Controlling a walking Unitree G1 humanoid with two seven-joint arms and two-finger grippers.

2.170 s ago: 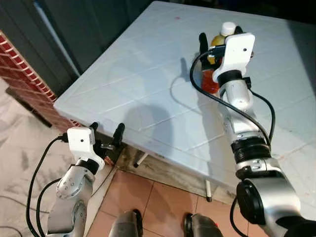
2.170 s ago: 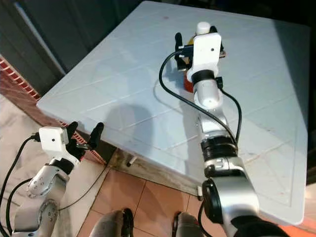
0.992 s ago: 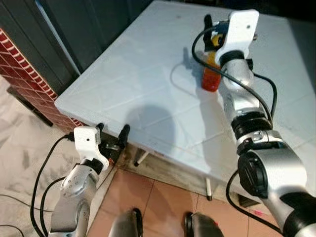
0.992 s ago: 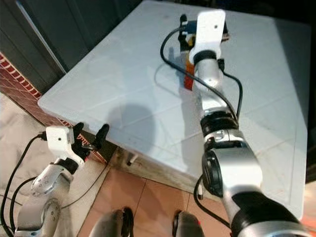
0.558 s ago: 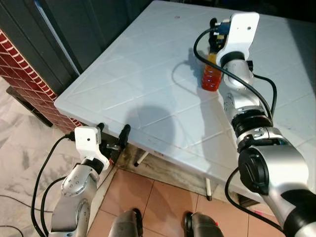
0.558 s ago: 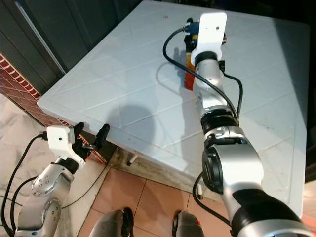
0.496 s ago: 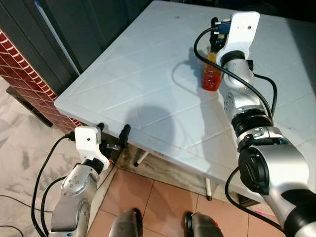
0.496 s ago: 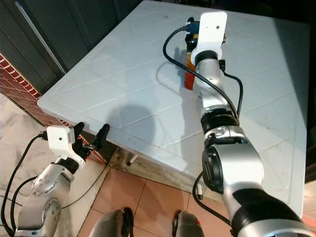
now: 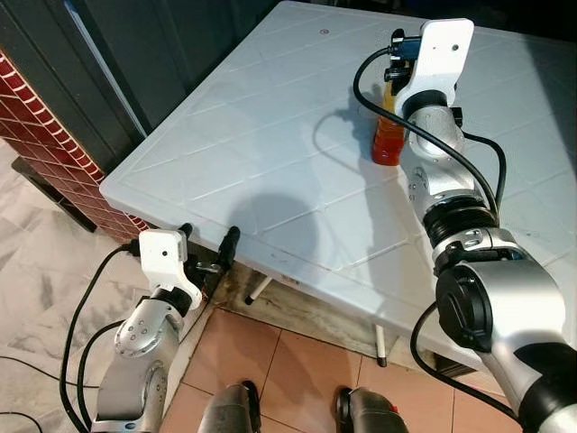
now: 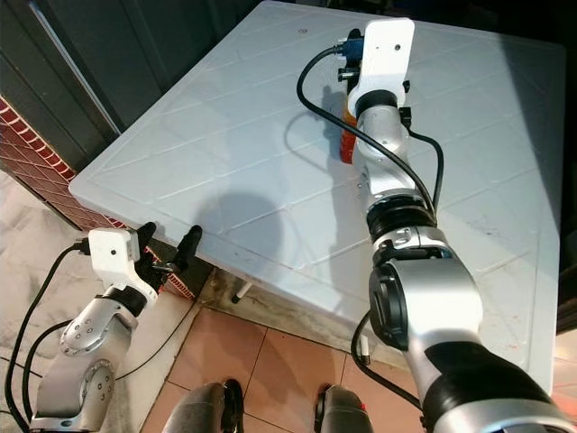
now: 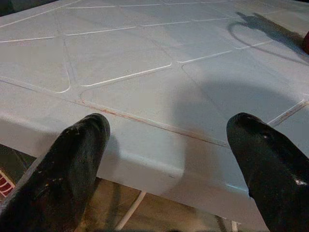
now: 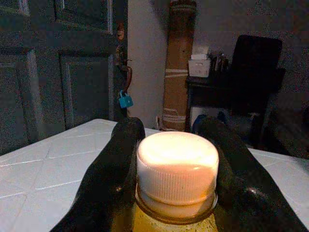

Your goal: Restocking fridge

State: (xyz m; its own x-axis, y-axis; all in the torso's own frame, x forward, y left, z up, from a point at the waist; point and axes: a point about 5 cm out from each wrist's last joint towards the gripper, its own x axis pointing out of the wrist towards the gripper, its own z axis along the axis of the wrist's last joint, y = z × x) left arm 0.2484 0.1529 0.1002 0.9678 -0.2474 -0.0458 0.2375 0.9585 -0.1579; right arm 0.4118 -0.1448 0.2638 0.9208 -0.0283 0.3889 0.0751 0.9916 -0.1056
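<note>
Wrist views show my right jaws [image 12: 176, 159] closed around the bottle [image 12: 176, 193] toward the worktop's [image 9: 234, 135] far edge, left jaws [image 11: 169, 164] spread empty at its near edge; I judge stocking barely begun.

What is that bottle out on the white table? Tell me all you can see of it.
The bottle stands upright on the white table, toward its far side. It looks like clear plastic, its contents yellow-orange near the top and red-orange lower down, with a ridged white screw cap still on. The right gripper has a black finger on each side of the cap and neck, seemingly gripping there. The base appears to rest on the tabletop. No label can be read.
</note>
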